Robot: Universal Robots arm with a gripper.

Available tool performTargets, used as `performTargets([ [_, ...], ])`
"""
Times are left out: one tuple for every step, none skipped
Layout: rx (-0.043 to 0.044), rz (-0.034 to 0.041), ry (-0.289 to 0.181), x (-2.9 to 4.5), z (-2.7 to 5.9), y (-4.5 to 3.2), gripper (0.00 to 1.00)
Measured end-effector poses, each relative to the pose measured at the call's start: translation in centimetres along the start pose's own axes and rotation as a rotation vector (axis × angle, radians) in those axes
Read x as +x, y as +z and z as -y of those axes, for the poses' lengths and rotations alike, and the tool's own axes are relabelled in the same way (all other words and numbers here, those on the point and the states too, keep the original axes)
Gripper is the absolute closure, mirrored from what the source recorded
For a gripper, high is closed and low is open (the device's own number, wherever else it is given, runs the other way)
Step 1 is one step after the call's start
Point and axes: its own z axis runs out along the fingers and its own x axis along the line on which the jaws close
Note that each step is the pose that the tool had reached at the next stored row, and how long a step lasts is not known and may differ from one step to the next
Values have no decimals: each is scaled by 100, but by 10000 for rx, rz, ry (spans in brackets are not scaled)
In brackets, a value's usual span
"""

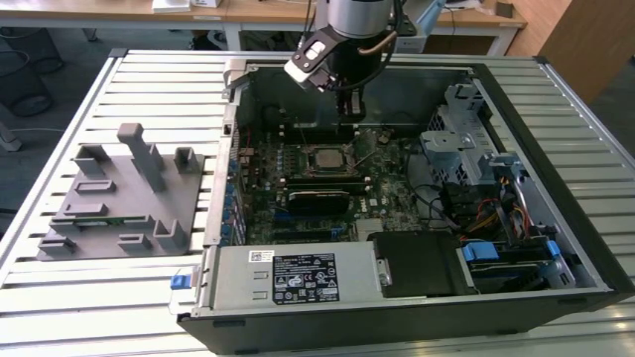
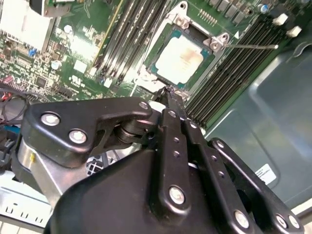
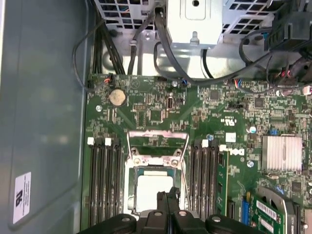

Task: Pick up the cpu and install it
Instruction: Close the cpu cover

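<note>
The cpu [image 1: 326,158], a flat square chip with a silver-grey top, lies in the socket on the green motherboard inside the open computer case. Both wrist views show the cpu [image 2: 183,56] [image 3: 153,189] seated within the socket's metal frame, with a thin lever [image 2: 253,47] sticking out beside it. My gripper [image 1: 347,111] hangs above the board, a little behind the socket in the exterior view. The gripper [image 2: 169,92] [image 3: 168,195] is shut, its black fingers pressed together with nothing between them, just off the chip's edge.
Black memory slots [image 3: 103,180] flank the socket on both sides. A silver heatsink [image 3: 282,152], a metal drive cage [image 1: 466,141] with cables, and the power supply [image 1: 297,275] crowd the case. A grey parts fixture [image 1: 114,193] stands on the slatted table at the exterior view's left.
</note>
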Motion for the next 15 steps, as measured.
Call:
performTargets([
  [1,2,0,0,-10,0,89],
  [2,3,0,0,-19,0,89],
  [1,2,0,-1,-26,1,89],
  [1,2,0,-1,-31,2,89],
  [1,2,-1,0,-36,2,89],
  [1,3,-1,-1,-43,2,89],
  [1,2,0,-1,-52,3,89],
  [1,3,0,-1,-60,4,89],
  [1,2,0,-1,-71,4,89],
  [1,3,0,-1,-79,4,89],
  [1,3,0,-1,-87,5,89],
  [1,2,0,-1,-96,5,89],
  [1,2,1,-2,-105,5,89],
  [1,3,0,-2,-113,6,89],
  [1,2,0,-2,-123,6,89],
])
